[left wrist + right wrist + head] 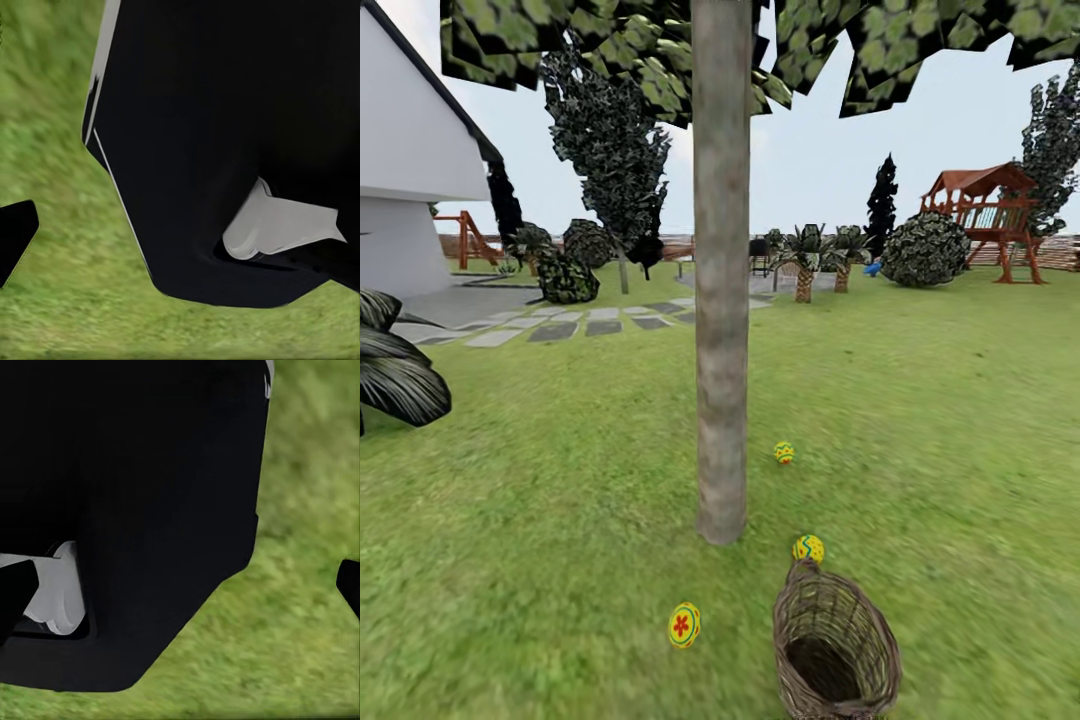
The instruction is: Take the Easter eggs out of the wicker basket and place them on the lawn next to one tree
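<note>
Three Easter eggs are seen on the lawn (920,420) around the tree (721,300): one (684,625) left of the upright wicker basket (835,650), one (808,548) touching its rim, one (784,452) beyond. Whether either hand is apart or together cannot be told; their position relative to the eggs cannot be judged.

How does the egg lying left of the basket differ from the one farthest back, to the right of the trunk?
The near egg looks larger and shows a red flower face; the far egg looks smaller and shows banded markings. The near egg lies left of the wicker basket, the far egg beyond it, right of the tree. Both are yellow, painted, resting on the lawn.
</note>
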{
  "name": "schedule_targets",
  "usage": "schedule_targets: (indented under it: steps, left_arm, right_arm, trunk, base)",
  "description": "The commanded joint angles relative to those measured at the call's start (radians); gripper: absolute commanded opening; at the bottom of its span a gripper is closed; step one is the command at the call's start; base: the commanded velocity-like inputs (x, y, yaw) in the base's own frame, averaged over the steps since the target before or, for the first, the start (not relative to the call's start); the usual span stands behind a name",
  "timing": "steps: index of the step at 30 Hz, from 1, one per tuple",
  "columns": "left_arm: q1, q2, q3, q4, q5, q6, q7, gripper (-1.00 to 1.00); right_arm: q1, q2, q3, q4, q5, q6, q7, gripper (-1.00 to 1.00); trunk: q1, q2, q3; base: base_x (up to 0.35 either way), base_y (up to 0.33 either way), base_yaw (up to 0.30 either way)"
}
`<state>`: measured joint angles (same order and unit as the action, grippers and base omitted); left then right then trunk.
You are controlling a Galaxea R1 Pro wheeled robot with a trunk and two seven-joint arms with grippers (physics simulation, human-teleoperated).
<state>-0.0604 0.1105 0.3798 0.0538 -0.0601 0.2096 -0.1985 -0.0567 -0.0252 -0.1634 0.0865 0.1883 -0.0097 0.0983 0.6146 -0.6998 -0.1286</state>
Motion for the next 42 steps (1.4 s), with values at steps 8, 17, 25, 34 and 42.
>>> schedule_targets:
  steps: [8, 17, 25, 34, 42]
  left_arm:
    - [-0.001, -0.004, 0.007, 0.005, -0.007, 0.002, -0.002, 1.0]
    - [0.061, -0.048, 0.008, 0.006, -0.005, -0.001, 0.001, 1.0]
    - [0.082, -0.055, 0.011, 0.005, -0.001, -0.003, 0.003, 1.0]
    - [0.082, -0.054, 0.011, 0.002, -0.001, -0.004, 0.004, 1.0]
    - [0.082, -0.054, 0.011, 0.0, -0.002, -0.004, 0.004, 1.0]
  right_arm:
    - [-0.002, 0.001, -0.008, 0.004, 0.012, -0.002, 0.001, 1.0]
    - [-0.002, -0.003, -0.008, 0.008, 0.015, -0.003, 0.003, 1.0]
    - [-0.002, -0.01, -0.008, 0.009, 0.016, -0.001, 0.002, 1.0]
    - [-0.002, -0.006, -0.007, 0.007, 0.016, -0.002, 0.001, 1.0]
    - [-0.002, -0.001, -0.007, 0.004, 0.015, -0.002, 0.001, 1.0]
  trunk:
    - [-0.031, 0.055, 0.024]
    - [-0.065, 0.118, 0.052]
    - [-0.096, 0.174, 0.077]
    - [-0.13, 0.237, 0.105]
    - [-0.161, 0.293, 0.13]
  base:
    - [0.0, 0.0, -0.283]
    - [0.0, 0.0, -0.276]
    - [0.0, 0.0, -0.206]
    - [0.0, 0.0, -0.023]
    - [0.0, 0.0, 0.0]
